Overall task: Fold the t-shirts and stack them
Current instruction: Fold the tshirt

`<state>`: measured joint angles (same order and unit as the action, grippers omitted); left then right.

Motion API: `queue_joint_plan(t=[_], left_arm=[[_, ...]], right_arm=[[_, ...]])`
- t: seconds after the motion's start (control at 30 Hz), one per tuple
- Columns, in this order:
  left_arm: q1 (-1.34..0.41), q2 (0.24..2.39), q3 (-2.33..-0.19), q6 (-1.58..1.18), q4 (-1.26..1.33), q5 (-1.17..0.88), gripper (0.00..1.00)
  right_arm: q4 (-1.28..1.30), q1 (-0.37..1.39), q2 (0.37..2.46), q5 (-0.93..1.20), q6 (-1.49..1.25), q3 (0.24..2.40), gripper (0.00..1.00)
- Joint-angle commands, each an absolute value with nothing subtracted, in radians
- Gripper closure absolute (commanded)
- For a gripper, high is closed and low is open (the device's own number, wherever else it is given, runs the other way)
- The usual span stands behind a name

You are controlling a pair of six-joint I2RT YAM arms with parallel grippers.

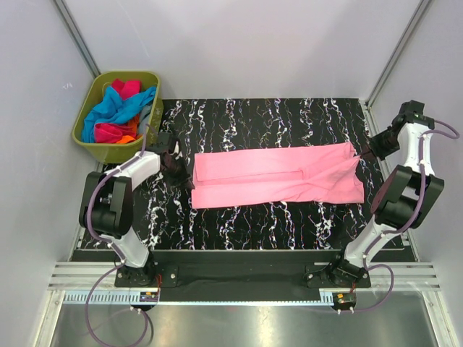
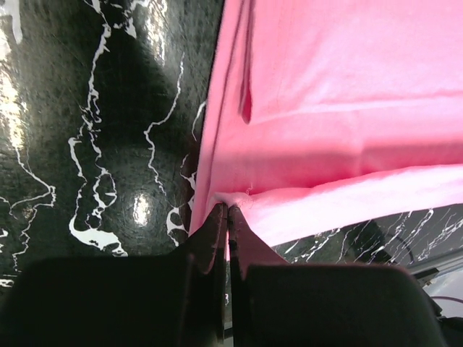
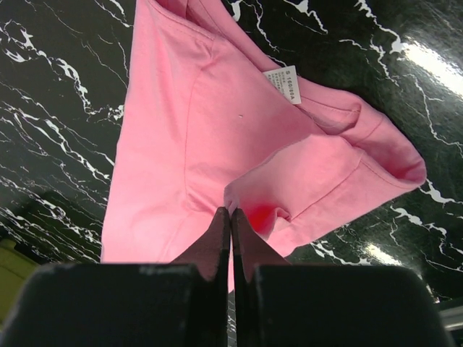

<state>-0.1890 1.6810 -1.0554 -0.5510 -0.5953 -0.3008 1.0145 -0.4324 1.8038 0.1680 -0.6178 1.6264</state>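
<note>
A light pink t-shirt (image 1: 278,177) lies folded lengthwise into a long band across the black marbled table (image 1: 239,224). My left gripper (image 1: 181,171) is shut on the shirt's left edge; the left wrist view shows pink cloth (image 2: 325,87) pinched between the closed tips of that gripper (image 2: 228,210). My right gripper (image 1: 362,153) is shut on the shirt's right end, near the collar label (image 3: 283,84); in the right wrist view a fold of pink cloth (image 3: 210,123) is held in its closed tips (image 3: 231,211). More t-shirts (image 1: 119,112) in blue, magenta and orange fill the bin.
An olive-green plastic bin (image 1: 87,137) stands off the table's back left corner. Grey walls enclose the table on three sides. Both arm bases (image 1: 141,271) sit on the rail at the near edge.
</note>
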Motion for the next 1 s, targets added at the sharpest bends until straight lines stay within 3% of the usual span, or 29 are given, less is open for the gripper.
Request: queue_joint_plan(t=[0.0, 0.97], left_arm=[[-0.180, 1.706, -1.107, -0.552, -0.571, -0.272, 1.00], [-0.167, 1.833, -1.233, -0.554, -0.569, -0.252, 1.00]], right_arm=[[0.993, -0.414, 1.830, 0.190, -0.597, 1.692, 1.00], [0.999, -0.371, 2.011, 0.178, -0.615, 1.862, 1.00]])
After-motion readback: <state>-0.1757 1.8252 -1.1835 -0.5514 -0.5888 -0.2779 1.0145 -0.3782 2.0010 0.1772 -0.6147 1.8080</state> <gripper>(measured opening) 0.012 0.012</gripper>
